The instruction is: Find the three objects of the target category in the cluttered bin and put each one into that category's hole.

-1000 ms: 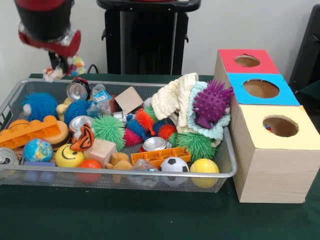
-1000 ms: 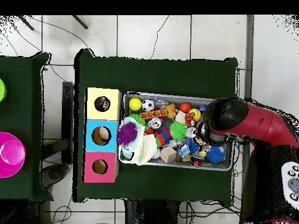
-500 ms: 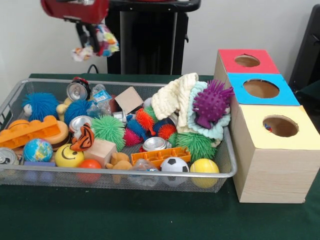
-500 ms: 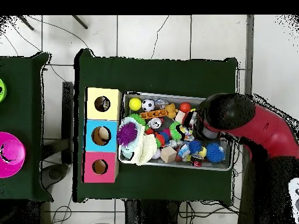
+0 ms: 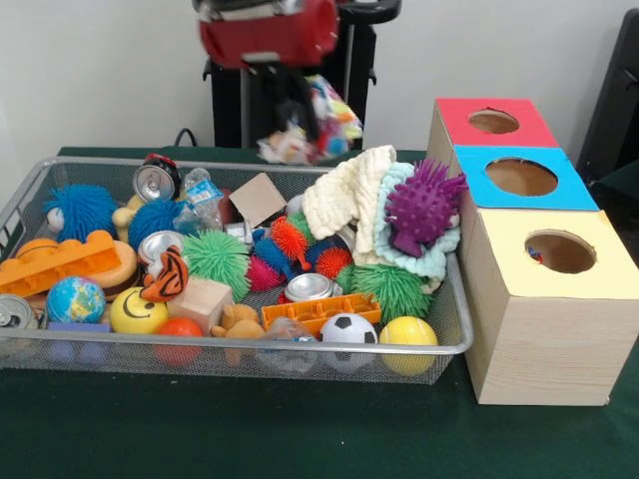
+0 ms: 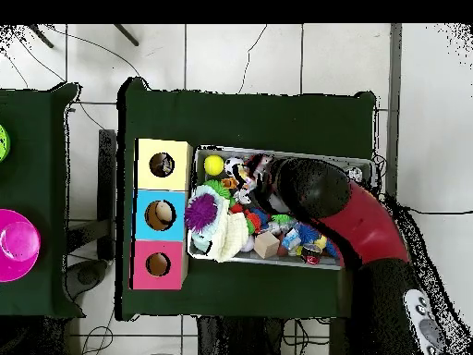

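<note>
Fingers [image 5: 305,120] are pinched on a crumpled wrapper [image 5: 321,125], multicoloured and shiny, and it hangs in the air over the front half of the wire mesh bin [image 5: 250,346], touching nothing below. So the wrapper is up off the pile, between the bin's middle and the boxes, not at any hole.

Going near to far in the front view: green desk [image 5: 250,429] up front, then the bin's front rail with a soccer ball [image 5: 348,329], a yellow ball [image 5: 407,332], a smiley ball [image 5: 136,311] and a little globe [image 5: 75,298] pushed against it. Behind those sit a dented can [image 5: 308,287], a wooden block [image 5: 203,300] and a green spiky ball [image 5: 215,257]. Further back there's a blue fuzzy ball [image 5: 78,210], another can [image 5: 155,182] and a cream knitted cloth [image 5: 351,197] with a purple spiky ball [image 5: 421,207] on top.

Just beside the bin's end stand the wooden boxes, and the nearest and biggest has the yellow-surround hole [image 5: 560,251]. The blue-topped one [image 5: 519,178] is behind it, the red one [image 5: 493,121] farthest back.

From overhead the red arm [image 6: 356,217] stretches across the bin.
</note>
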`<state>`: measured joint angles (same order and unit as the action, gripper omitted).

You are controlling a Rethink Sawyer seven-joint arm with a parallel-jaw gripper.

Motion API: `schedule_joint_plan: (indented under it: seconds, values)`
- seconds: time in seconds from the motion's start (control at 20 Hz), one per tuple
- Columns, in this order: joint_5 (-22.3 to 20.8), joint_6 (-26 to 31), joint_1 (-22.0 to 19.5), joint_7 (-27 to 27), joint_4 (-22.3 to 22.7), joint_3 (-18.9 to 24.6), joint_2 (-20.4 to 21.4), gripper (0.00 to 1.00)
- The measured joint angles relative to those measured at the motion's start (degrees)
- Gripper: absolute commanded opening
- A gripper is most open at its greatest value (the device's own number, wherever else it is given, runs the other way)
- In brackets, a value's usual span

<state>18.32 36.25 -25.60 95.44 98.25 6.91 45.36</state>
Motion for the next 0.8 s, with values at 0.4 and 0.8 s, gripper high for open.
schedule_joint_plan:
  seconds: [0.4, 0.8]
  values:
    - [5.57, -28.13, -1.01, 0.47, 9.27, 10.81, -3.24, 0.00]
    - [7.16, -36.17, -2.54, 6.29, 13.08, 19.86, -8.66, 0.00]
